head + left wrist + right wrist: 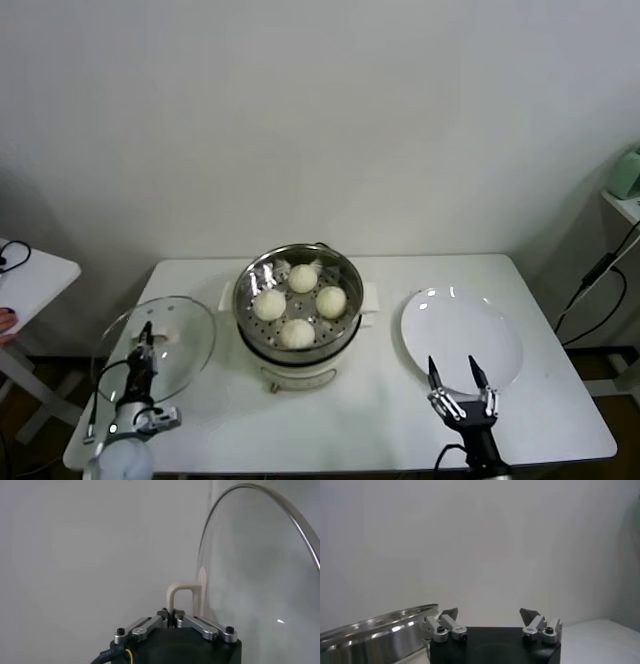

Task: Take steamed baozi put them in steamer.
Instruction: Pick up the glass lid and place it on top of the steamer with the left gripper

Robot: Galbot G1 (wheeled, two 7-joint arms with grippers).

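Glass dominates the left side: the round lid [160, 340], clear with a thin metal rim, leans tilted over the worktop's [370, 420] left edge, and the left claw [146, 337] is pinched tight on its pale looped handle [180, 596], as the left wrist view shows. Moving right, the steamer [297, 300] stands at the middle of the white worktop, a shiny stainless pot with a perforated tray on a cream base. All four steamed baozi [299, 304] already sit inside it, smooth off-white domes spaced in a diamond, none touching another as far as I can tell. Farther right lies the flat white plate [461, 336], glossy and bare. The right claw [458, 385] hovers at the plate's near edge, its two dark pointed tips spread wide and holding nothing.

Judging by this, the loading looks done and what remains is likely covering the pot. That move turns on one relation: the steamer lies just to the right of the left claw and slightly farther from the robot, and the two claws are about equally near it. The round lid has no long axis to align, only its tilt to level.
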